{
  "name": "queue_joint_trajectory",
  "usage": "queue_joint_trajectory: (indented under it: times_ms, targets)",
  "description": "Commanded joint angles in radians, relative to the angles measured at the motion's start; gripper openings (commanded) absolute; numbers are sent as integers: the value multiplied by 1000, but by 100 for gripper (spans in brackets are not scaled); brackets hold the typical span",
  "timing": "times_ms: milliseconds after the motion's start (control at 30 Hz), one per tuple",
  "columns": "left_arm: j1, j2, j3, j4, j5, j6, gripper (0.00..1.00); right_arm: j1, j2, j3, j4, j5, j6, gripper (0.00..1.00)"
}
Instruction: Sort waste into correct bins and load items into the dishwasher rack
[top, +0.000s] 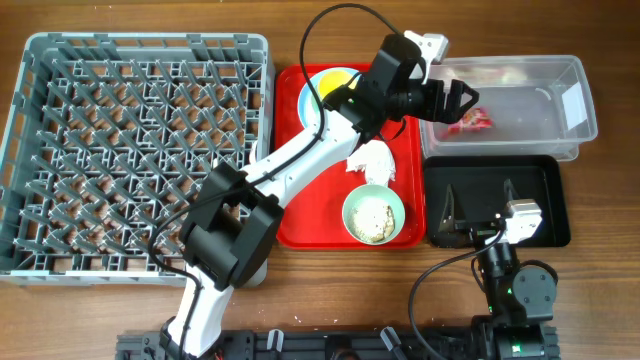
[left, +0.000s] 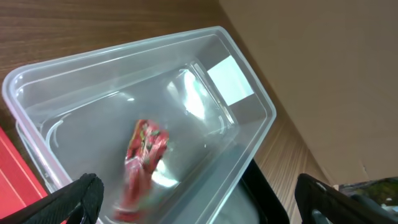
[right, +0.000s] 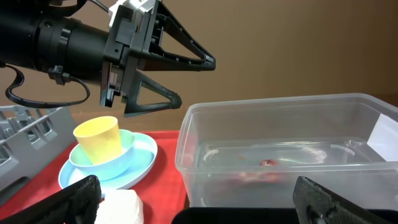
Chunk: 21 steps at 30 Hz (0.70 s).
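1. Clearly apart, the two fingers of the left gripper hang over the left end of the clear tub and hold nothing.
2. Directly below it, the red wrapper is inside the tub. The left wrist view smears its lower half, so I cannot tell whether it rests flat on the tub floor.
3. From the right wrist, the wrapper is only a faint red smudge behind the tub's cloudy wall.
4. The right gripper is also spread wide and empty, hovering over the black tray. Its own camera shows just the fingertips, cut off at the bottom corners.
5. On the red tray, the left arm hides part of the pale blue plate. The yellow cup stands in a mint-green bowl on that plate, and the bowl is plain only from the right wrist.
6. A crumpled white napkin lies just beside a second mint bowl holding whitish scraps.
7. The grey rack sits at the left of the bench, with its near right corner covered by the arm.
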Motion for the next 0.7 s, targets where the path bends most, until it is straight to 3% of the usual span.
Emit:
queue_joint_trajectory:
  times_ms: [0,67,167,300,467,667]
  targets:
    - [52,-95,28,-24,33,6,100,4,-3,-1,3,-16,-14,100]
    - [121,-202,28,-138,-24,5,100,4,-3,-1,3,-16,-14,100]
    - [323,-397,28,-480,-251,5,100,4,-3,-1,3,-16,-13,100]
    - [601,-518,28,-780,-321,5,100,4,-3,-1,3,-16,-14,100]
    - [774,-516,27,-833,-322,5,100,4,-3,-1,3,-16,-14,100]
    - [809,-516,27,-833,-322,5,100,4,-3,-1,3,-16,-13,100]
